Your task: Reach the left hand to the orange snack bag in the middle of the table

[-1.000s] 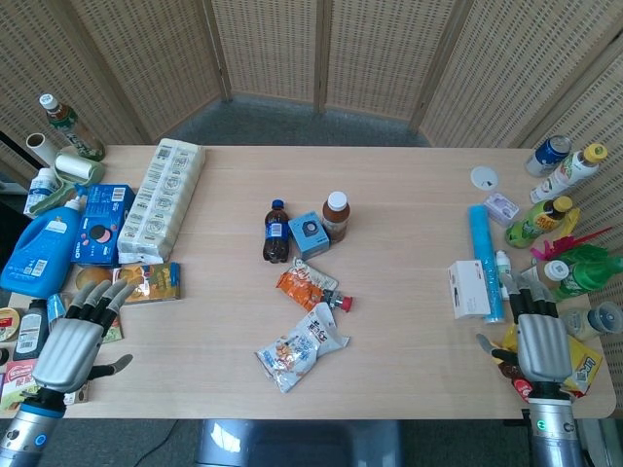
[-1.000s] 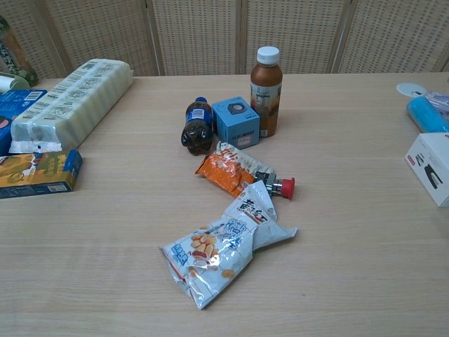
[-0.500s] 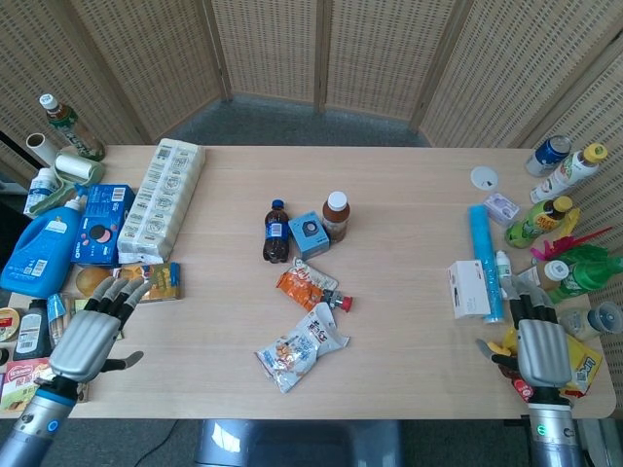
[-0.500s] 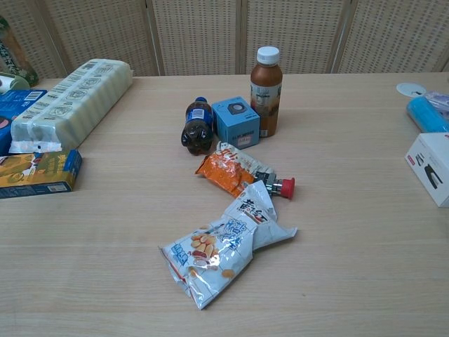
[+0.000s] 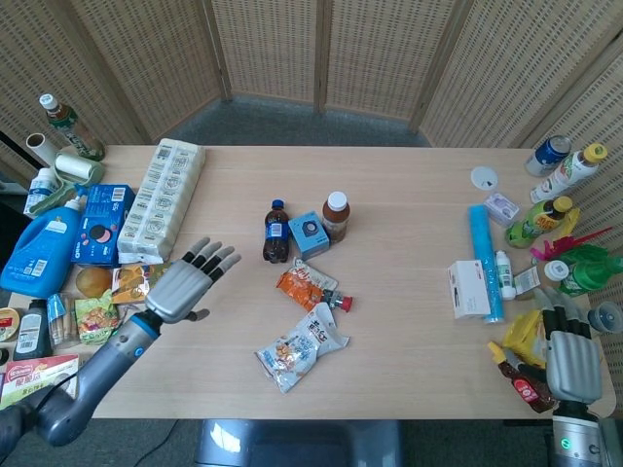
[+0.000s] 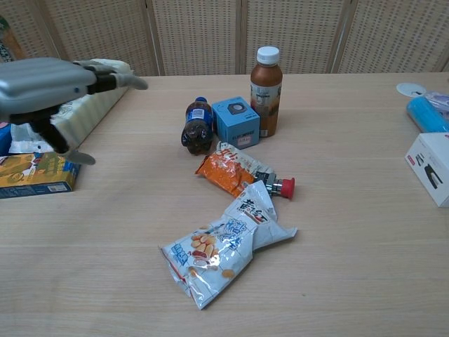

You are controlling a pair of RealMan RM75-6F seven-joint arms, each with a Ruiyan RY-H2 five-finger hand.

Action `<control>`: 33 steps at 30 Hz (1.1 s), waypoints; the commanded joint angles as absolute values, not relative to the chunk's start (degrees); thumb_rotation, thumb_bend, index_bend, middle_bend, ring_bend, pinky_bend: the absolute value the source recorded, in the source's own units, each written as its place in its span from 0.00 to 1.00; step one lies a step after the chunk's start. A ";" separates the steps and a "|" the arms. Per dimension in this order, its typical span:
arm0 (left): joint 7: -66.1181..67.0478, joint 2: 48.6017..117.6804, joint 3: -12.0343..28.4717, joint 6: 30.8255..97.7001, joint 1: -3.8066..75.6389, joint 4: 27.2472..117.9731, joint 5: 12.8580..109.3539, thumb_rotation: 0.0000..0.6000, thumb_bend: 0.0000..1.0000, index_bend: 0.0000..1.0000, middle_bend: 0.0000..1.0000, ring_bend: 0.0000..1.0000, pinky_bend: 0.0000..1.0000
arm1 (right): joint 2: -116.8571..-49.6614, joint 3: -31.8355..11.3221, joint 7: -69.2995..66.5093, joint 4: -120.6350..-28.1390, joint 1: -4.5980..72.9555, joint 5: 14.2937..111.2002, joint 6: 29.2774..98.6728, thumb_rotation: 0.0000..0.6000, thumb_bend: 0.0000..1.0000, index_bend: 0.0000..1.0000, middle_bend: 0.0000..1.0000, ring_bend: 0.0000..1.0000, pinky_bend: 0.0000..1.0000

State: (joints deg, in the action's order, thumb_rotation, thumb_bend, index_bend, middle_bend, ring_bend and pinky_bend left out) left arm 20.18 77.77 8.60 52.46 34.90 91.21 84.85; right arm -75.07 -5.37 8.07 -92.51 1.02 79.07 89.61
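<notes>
The orange snack bag (image 5: 301, 286) (image 6: 229, 169) lies flat in the middle of the table, just in front of the cola bottle and the blue box. My left hand (image 5: 185, 284) (image 6: 50, 86) hovers over the table to the left of the bag, well apart from it, fingers spread and holding nothing. My right hand (image 5: 571, 360) rests at the table's near right corner, fingers apart, empty; the chest view does not show it.
A cola bottle (image 5: 274, 232), a blue box (image 5: 310, 234) and a brown drink bottle (image 5: 336, 215) stand behind the bag. A pale blue snack bag (image 5: 301, 346) lies in front, and a red-capped tube (image 5: 340, 303) at the orange bag's right end. Boxes and bottles (image 5: 88, 222) crowd the left edge, bottles (image 5: 550, 224) the right.
My left hand has come down and moved from the table's near left corner right and forward towards the middle, now entering the chest view. The right hand has drawn back slightly.
</notes>
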 commanded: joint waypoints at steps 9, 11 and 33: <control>17.06 91.54 9.59 43.40 48.98 74.28 88.41 1.00 0.20 0.00 0.00 0.00 0.00 | -73.52 -5.79 7.68 -92.88 -1.56 77.16 91.61 0.93 0.17 0.00 0.00 0.00 0.00; 16.18 93.47 9.27 42.76 50.32 71.81 88.53 1.00 0.20 0.00 0.00 0.00 0.00 | -73.53 -5.89 7.89 -93.00 -1.57 77.02 91.39 0.94 0.17 0.00 0.00 0.00 0.00; 11.43 108.89 7.36 39.65 57.68 51.61 85.90 1.00 0.20 0.00 0.00 0.00 0.00 | -73.45 -6.75 8.27 -92.82 -2.63 75.39 90.92 0.93 0.17 0.00 0.00 0.00 0.00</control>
